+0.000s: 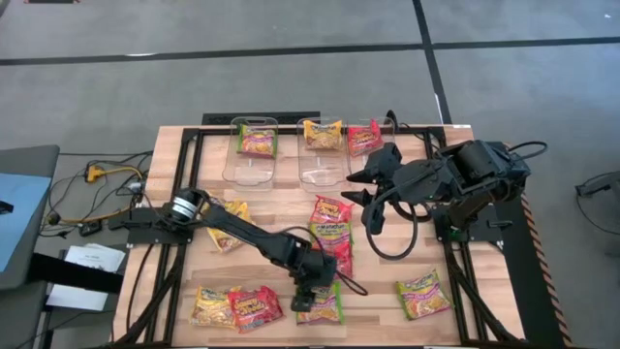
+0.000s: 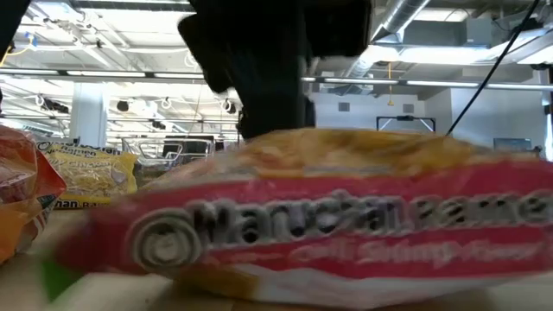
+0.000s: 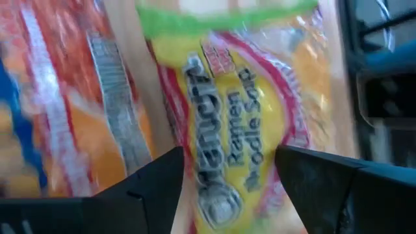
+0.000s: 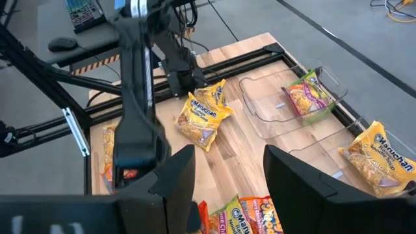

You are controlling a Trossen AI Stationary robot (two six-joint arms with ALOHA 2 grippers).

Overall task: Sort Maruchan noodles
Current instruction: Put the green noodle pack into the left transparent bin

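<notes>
One green-edged noodle packet [image 1: 319, 302] at the lower centre of the frame lies under my left gripper [image 1: 308, 294], fingers spread and empty; light, crinkly and slick, I judge, best pinched across its narrow width.

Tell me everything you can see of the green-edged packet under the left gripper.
The green-edged packet is a flat, glossy plastic ramen pack with a yellow centre, red lettering band and green border. It lies flat on the wooden table near the front edge, just right of a red packet. The left gripper hangs directly over it, fingers open on either side of its label; whether they touch it I cannot tell.
</notes>
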